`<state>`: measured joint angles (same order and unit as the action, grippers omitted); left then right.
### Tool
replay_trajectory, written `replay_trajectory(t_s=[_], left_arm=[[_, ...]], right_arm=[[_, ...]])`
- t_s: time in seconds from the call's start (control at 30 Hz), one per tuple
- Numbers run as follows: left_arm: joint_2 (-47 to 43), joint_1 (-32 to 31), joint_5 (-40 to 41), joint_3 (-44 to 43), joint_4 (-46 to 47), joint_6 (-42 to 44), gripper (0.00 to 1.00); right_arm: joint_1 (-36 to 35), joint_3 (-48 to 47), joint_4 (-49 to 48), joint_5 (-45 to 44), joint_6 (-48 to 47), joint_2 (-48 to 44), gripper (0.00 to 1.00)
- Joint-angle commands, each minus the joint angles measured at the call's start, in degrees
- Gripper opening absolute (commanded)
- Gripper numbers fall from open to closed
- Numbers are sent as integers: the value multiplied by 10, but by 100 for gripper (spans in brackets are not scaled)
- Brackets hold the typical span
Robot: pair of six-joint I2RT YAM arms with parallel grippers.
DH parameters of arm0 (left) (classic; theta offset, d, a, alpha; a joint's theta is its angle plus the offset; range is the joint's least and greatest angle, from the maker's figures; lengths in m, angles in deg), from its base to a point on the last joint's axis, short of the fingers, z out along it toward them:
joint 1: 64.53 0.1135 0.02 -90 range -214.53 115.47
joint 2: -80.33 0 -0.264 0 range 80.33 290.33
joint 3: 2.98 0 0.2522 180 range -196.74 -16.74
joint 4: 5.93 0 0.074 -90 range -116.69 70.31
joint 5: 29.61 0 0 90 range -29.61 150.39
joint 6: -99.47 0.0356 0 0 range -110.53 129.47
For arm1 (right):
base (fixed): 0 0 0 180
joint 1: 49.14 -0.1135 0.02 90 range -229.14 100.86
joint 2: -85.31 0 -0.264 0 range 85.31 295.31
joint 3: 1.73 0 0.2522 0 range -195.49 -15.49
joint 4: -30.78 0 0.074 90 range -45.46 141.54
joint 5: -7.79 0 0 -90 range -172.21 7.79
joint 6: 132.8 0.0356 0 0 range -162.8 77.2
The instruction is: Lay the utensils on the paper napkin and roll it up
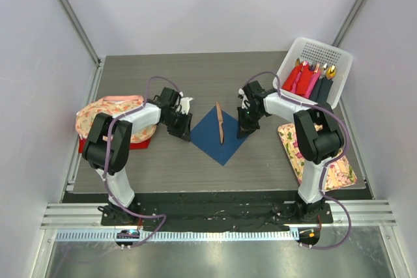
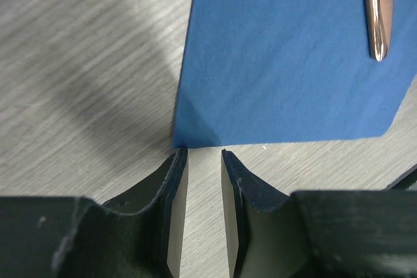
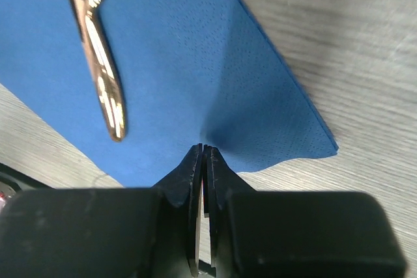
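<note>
Blue paper napkin (image 1: 215, 140) lay diamond-wise mid-worktop (image 1: 163, 76) w/ one slim copper utensil (image 1: 220, 124) on it, far end cut off in wrist views. The right gripper (image 3: 204, 154) pinched napkin's dimpled edge, jaws pressed together. The left gripper (image 2: 204, 154) stood slightly spread at opp. corner, holding nothing.

Matt, dimpled blue paper napkin (image 3: 195, 63) under a glossy copper-toned metal utensil (image 3: 101, 63), on matt wood-grain tabletop (image 3: 365, 50); perforated white plastic basket (image 1: 322, 53) at two o'clock.
</note>
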<state>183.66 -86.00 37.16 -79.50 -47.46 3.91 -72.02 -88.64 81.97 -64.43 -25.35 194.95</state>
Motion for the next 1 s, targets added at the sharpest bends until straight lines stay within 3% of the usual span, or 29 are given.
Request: replay_trajectory(t_s=[0.0,0.3,0.43,0.53,0.57,0.6,0.7,0.8,0.87,0.97], left_arm=[[13,0,24,-19,17,-1,32],[21,0,23,-28,15,-4,32],[-13,2,-6,-16,11,-8,39],[-74,11,-34,-12,21,-15,51],[-90,11,-38,-14,21,-12,54],[-123,11,-39,-17,21,-9,58],[-186,11,-39,-28,18,2,67],[-234,11,-20,-35,27,8,77],[-287,11,-8,-28,39,15,87],[-323,10,0,-40,24,21,92]], right_arm=[[-1,15,-11,11,-3,-22,10],[-1,8,-7,9,-8,-29,11],[5,-28,-1,38,-20,-62,20],[15,-76,14,77,-50,-88,43],[20,-87,17,86,-71,-107,60],[26,-97,19,95,-80,-119,69],[53,-103,24,130,-116,-166,87],[72,-98,53,132,-169,-216,100],[85,-90,84,107,-196,-246,100],[138,-54,115,57,-225,-304,100]])
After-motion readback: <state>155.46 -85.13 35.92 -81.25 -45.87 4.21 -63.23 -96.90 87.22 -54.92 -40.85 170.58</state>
